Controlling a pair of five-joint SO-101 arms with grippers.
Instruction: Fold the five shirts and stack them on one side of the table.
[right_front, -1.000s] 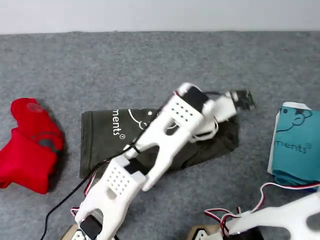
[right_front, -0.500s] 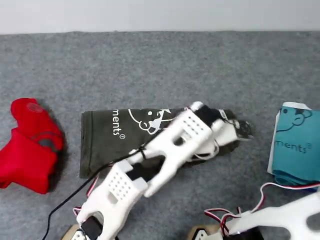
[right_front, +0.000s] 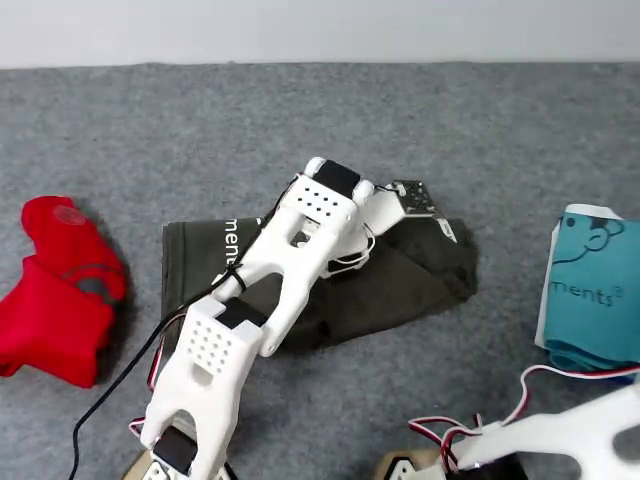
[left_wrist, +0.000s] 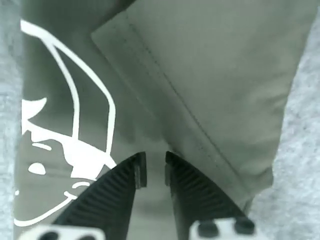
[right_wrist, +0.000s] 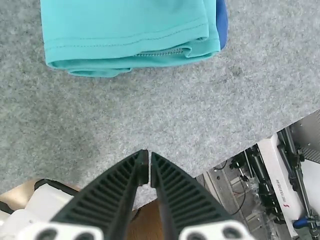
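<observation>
Grey carpet, dark shirt lengthwise left-right, left pincer narrow over it, right pincer closed

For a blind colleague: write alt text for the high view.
The left gripper is over a dark green shirt in the middle of the grey table, its white arm stretching in from the near edge. A crumpled red shirt lies at the picture's left, a folded teal shirt at its right edge.

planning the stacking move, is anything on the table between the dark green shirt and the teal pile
Nothing visible: only bare grey table lies between the dark green shirt and the teal pile.
</observation>
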